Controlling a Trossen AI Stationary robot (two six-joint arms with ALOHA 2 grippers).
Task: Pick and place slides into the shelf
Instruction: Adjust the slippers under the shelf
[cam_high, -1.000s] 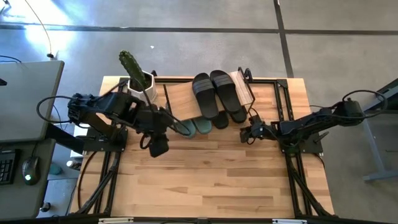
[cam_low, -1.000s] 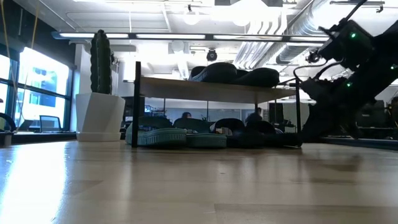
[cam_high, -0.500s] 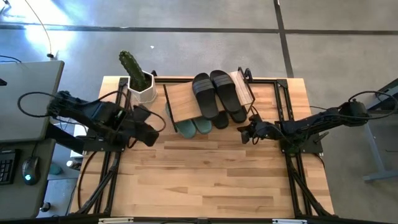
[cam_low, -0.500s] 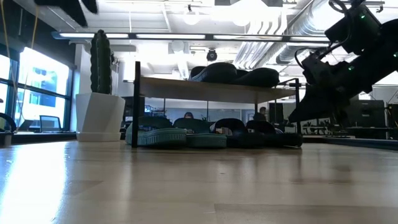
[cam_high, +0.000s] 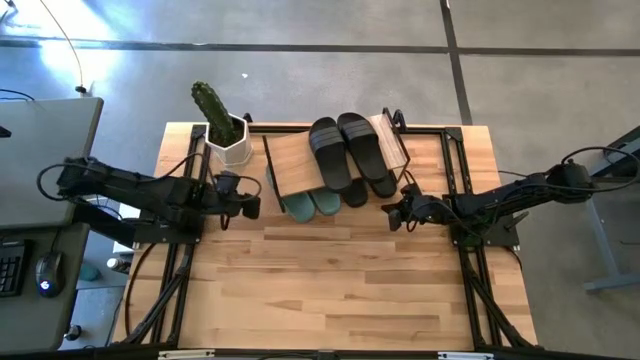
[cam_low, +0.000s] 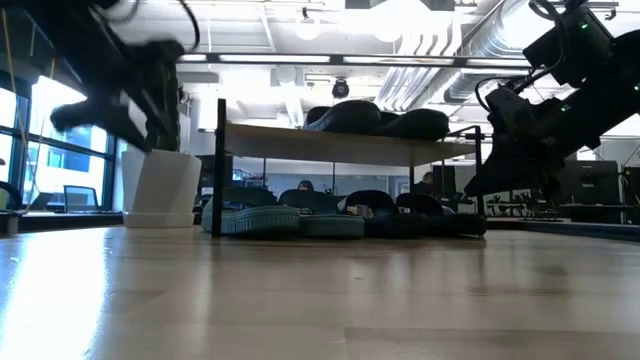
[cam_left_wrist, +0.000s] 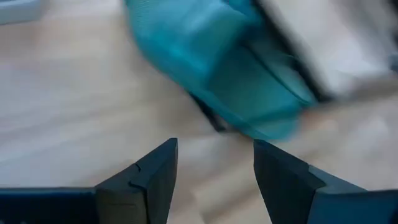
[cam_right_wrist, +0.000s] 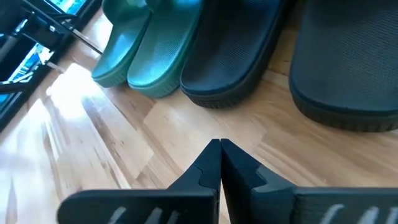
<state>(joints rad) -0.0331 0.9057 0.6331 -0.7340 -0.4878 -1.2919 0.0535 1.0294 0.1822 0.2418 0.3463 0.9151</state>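
Observation:
The shelf (cam_high: 295, 160) stands at the table's far side, light boards on a black wire frame. Two black slides (cam_high: 345, 148) lie on its top board. Two sage green slides (cam_high: 310, 205) and two more black slides (cam_high: 368, 190) lie on the table under it, heels sticking out toward the near edge. My left gripper (cam_high: 256, 207) hovers open just left of the green slides (cam_left_wrist: 236, 81), touching nothing. My right gripper (cam_high: 388, 214) is shut and hangs just near-right of the lower black slides (cam_right_wrist: 236, 56), also touching nothing.
A white hexagonal pot with a cactus (cam_high: 225, 135) stands at the shelf's left, close to my left arm (cam_low: 130, 90). The near half of the wooden tabletop (cam_high: 330, 290) lies bare. A desk with a mouse sits beyond the table's left edge.
My left gripper has drawn back from the heel of the green slides toward the table's left edge, and the arm has folded back with it. My right gripper shifted slightly left toward the shelf, then held still. The slides have stayed in place.

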